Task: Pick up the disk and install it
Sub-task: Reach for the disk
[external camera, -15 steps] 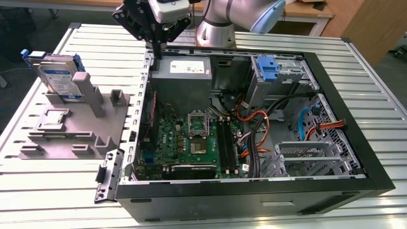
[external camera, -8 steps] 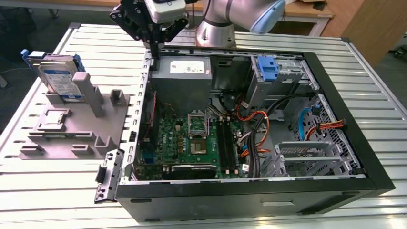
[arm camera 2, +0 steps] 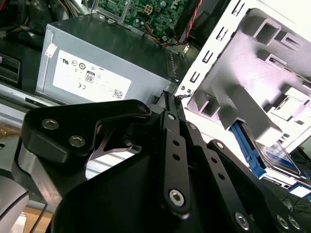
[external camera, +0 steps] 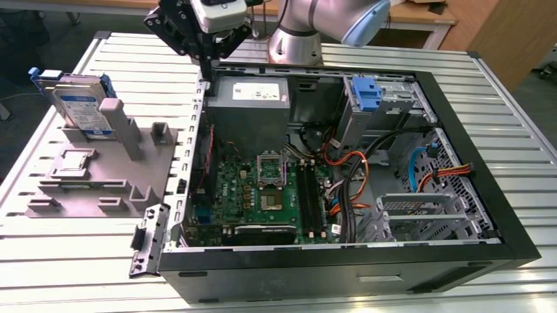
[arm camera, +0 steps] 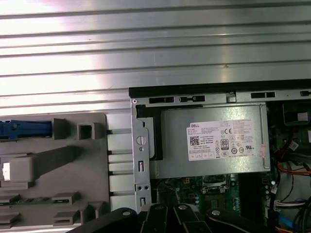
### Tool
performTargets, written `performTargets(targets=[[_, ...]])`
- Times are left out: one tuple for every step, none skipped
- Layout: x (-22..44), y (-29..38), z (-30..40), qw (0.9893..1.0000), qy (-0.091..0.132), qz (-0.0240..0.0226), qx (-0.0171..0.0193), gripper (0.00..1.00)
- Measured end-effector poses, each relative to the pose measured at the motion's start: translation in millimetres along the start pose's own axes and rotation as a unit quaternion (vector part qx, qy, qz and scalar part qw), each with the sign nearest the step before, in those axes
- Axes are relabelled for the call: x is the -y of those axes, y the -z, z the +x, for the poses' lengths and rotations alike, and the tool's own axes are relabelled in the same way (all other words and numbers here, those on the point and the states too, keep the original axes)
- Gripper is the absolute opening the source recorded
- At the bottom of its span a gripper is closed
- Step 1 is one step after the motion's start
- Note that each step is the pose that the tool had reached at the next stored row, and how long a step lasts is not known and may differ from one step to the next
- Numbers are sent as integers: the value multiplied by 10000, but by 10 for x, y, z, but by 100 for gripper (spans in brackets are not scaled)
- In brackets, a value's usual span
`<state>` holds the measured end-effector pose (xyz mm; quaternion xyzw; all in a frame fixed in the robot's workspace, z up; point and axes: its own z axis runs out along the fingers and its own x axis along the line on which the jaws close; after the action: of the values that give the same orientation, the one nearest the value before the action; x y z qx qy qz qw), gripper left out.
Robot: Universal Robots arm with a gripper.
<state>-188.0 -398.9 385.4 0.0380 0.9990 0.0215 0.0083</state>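
The disk [external camera: 81, 105], a silver drive with a white-and-blue label in a blue carrier, stands on edge in the grey fixture [external camera: 96, 176] at the exterior view's left, outside the computer case. Its blue edge also shows in the second wrist view [arm camera 2: 274, 156] and in the first wrist view [arm camera: 25, 129]. My gripper [external camera: 207, 73] hangs above the case's back corner, beside the power supply, well to the right of the disk. In the second wrist view its fingers [arm camera 2: 170, 104] lie together, shut, with nothing between them.
The open computer case [external camera: 487, 195] lies on the slatted metal table [external camera: 61, 261]. Inside are the grey power supply [external camera: 248, 98], the motherboard [external camera: 261, 195], another blue carrier [external camera: 366, 94], cables and a metal drive cage [external camera: 418, 212]. A latch piece [external camera: 146, 238] sticks out at the case's front corner.
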Motion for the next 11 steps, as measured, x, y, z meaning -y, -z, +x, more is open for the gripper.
performTargets(targets=[[1,-1,8,10000,0,0,-1,10],[1,-2,14,10000,0,0,-2,10],[1,-2,19,10000,0,0,-2,10],[1,-2,22,10000,0,0,-4,10],[2,-3,25,10000,0,0,-5,10],[2,-4,29,10000,0,0,-6,10],[3,-4,32,10000,0,0,-6,10],[3,-5,34,10000,0,0,-6,10],[3,-5,36,10000,0,0,-7,10],[3,-6,39,10000,0,0,-7,10],[3,-6,41,10000,0,0,-8,10]])
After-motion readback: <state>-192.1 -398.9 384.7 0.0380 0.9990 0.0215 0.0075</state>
